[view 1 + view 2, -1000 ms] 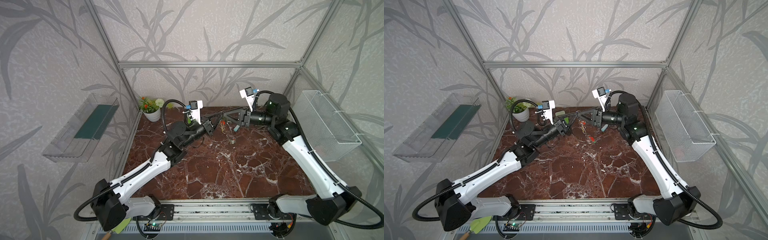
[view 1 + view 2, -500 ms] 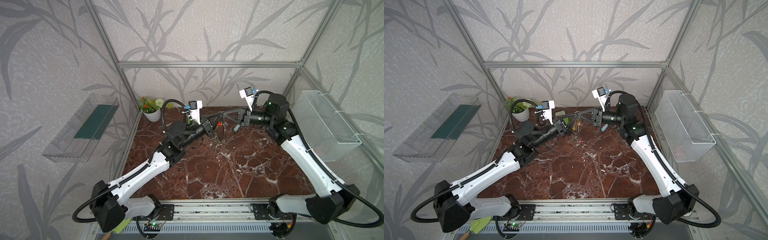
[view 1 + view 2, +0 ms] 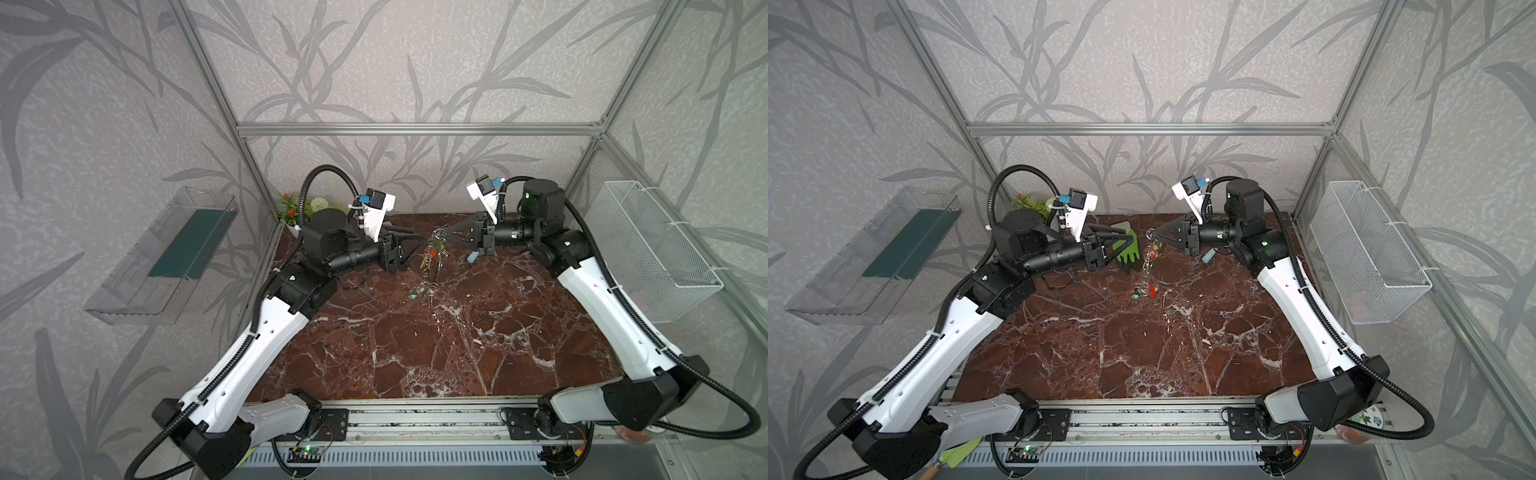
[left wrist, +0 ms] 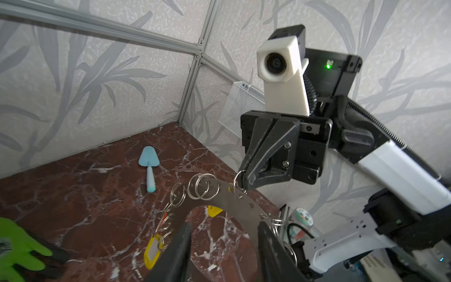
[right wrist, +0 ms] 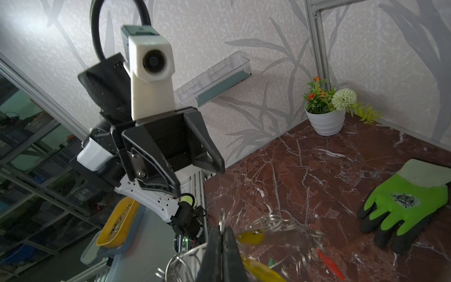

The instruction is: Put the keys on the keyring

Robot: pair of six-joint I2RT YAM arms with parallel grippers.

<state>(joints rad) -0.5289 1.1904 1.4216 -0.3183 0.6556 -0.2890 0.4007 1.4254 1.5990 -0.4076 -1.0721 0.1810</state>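
Your right gripper [image 4: 244,180] was clamped on a small loop of the keyring [image 4: 231,205], hanging it above the table's [image 3: 415,353] middle, keys [image 4: 152,252] dangling. Your left gripper [image 5: 196,180] stood apart beside the rim, with a glove [image 3: 1129,249] lying close by.

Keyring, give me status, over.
Right gripper shut on keyring rim loop, ring held up. Left gripper open beside it. Yellow-tagged key hangs from its loops. Green glove lies clear.
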